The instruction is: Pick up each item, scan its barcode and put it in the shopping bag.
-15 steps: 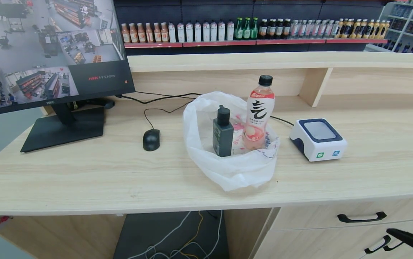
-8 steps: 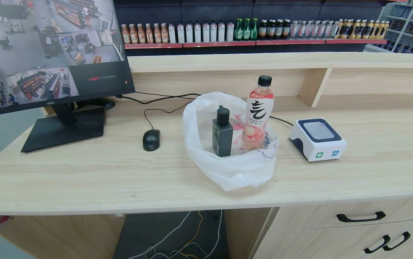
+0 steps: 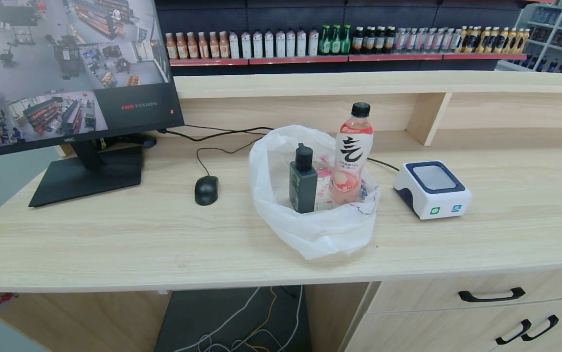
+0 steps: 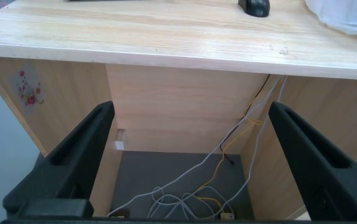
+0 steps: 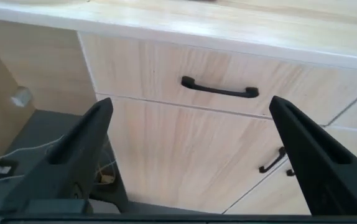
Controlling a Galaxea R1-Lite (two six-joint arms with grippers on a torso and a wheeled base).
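A white plastic shopping bag (image 3: 310,230) sits open on the wooden counter (image 3: 114,244). Inside it stand a dark bottle with a black pump cap (image 3: 303,181) and a pink drink bottle with a black cap (image 3: 352,154), with a pink-and-white packet (image 3: 323,188) between them. A white and navy barcode scanner (image 3: 432,189) rests just right of the bag. My left gripper (image 4: 191,155) hangs open just above counter height in front of the counter, facing the leg space. My right gripper (image 5: 191,155) is open too, just above counter height in front of the drawer (image 5: 222,74).
A monitor on a black stand (image 3: 65,88) fills the counter's left end, with a black mouse (image 3: 206,189) and its cable beside it. A raised wooden shelf (image 3: 383,83) runs along the back. Loose cables (image 4: 191,193) lie under the counter. Drawer handles (image 3: 492,295) face front right.
The dark arm tip seen at the lower right corner of the head view one second ago has dropped out of that view. The bag, bottles and scanner have not moved.
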